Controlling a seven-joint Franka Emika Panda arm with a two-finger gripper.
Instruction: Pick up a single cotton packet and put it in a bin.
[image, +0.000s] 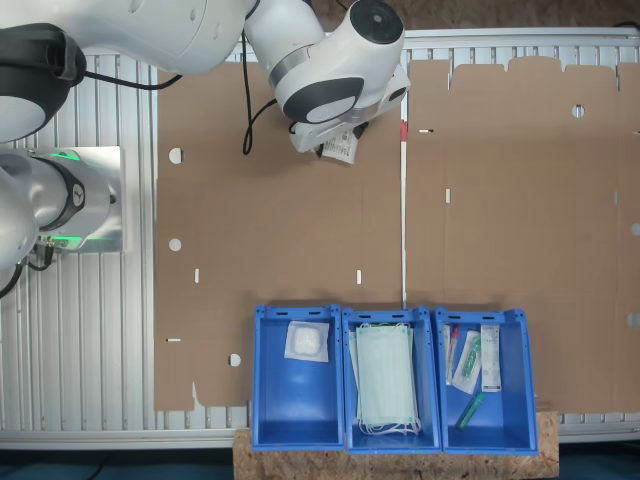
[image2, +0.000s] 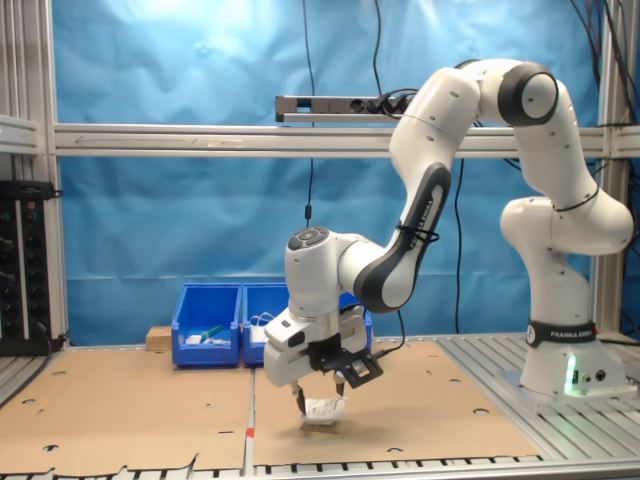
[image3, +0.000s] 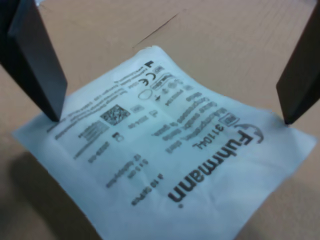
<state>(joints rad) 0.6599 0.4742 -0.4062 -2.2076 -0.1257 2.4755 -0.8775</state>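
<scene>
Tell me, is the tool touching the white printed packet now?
Cannot tell. In the wrist view the open tool straddles the packet, and one finger ends at its edge, but no clear contact or gap shows.

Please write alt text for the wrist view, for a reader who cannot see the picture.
A flat white cotton packet with dark print is face up in the air just above brown cardboard, one corner slightly lifted. The open gripper stands over it, one dark finger at each side, their tips at the packet's edges.
</scene>
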